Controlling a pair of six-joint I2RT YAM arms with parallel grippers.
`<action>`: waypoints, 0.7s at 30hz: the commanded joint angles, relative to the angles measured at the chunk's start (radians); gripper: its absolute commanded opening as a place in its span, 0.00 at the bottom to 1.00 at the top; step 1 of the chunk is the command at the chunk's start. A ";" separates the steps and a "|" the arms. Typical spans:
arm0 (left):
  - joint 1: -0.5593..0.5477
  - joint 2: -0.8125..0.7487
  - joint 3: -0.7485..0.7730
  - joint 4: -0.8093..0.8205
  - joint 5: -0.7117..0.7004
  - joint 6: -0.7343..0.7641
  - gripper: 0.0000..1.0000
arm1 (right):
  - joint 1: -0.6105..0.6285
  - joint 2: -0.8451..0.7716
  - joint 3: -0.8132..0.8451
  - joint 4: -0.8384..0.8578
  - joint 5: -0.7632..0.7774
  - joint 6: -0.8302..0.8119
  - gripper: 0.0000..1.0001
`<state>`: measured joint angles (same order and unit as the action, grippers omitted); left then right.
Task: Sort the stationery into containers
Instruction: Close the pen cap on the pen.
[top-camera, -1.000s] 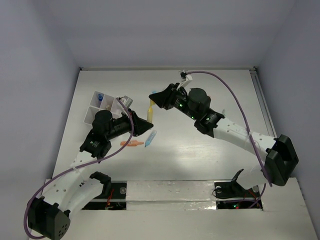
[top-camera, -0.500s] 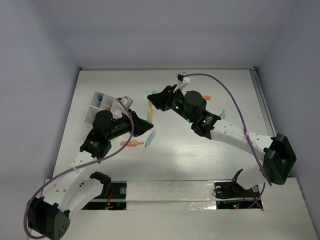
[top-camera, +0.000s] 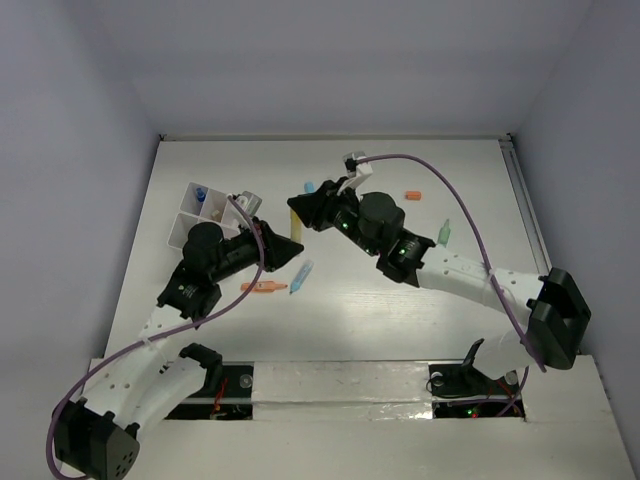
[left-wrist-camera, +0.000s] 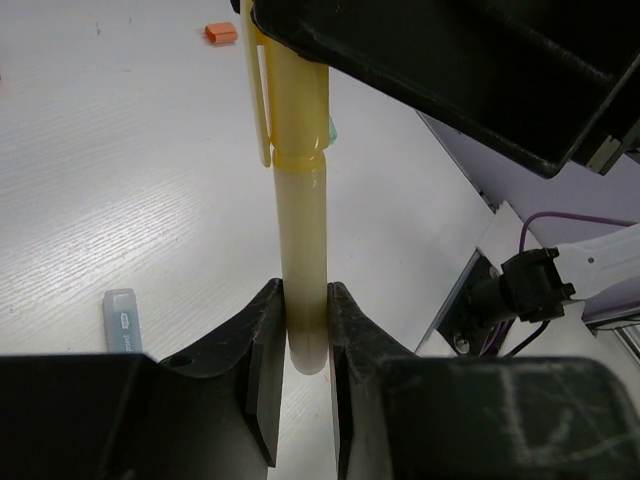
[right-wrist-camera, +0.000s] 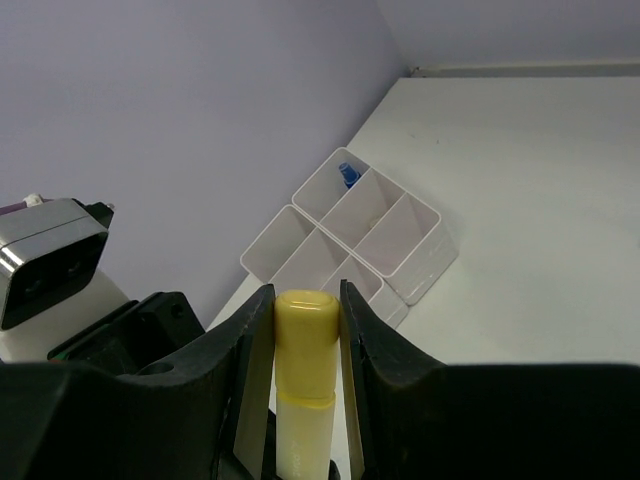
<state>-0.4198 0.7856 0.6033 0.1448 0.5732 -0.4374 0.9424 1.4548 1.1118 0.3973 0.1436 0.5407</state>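
Observation:
A yellow pen is held off the table between both grippers. My left gripper is shut on its barrel end; in the left wrist view the gripper clamps the pale barrel. My right gripper is shut on the cap end; in the right wrist view the gripper clamps the yellow cap. The white divided box stands at the left and also shows in the right wrist view. A small blue item lies in its far compartment.
An orange pen and a light blue pen lie below the grippers. A blue cap, a small orange piece and a green marker lie further back and right. The walls close in on the left and right.
The right arm has shifted left and slightly nearer, carrying the pen's cap end with it and uncovering the orange piece and green marker. The left gripper has barely moved.

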 joint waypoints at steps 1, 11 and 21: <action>-0.002 -0.029 0.036 0.039 -0.041 -0.001 0.00 | 0.027 -0.019 0.003 0.041 0.037 -0.030 0.04; -0.002 -0.077 0.061 0.016 -0.111 0.015 0.00 | 0.097 -0.011 -0.006 -0.063 0.068 -0.004 0.00; -0.011 -0.051 0.162 -0.030 -0.197 0.091 0.00 | 0.107 -0.027 -0.006 -0.278 -0.042 0.033 0.00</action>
<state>-0.4446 0.7387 0.6540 -0.0372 0.4995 -0.3859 1.0080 1.4464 1.1156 0.3080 0.2317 0.5583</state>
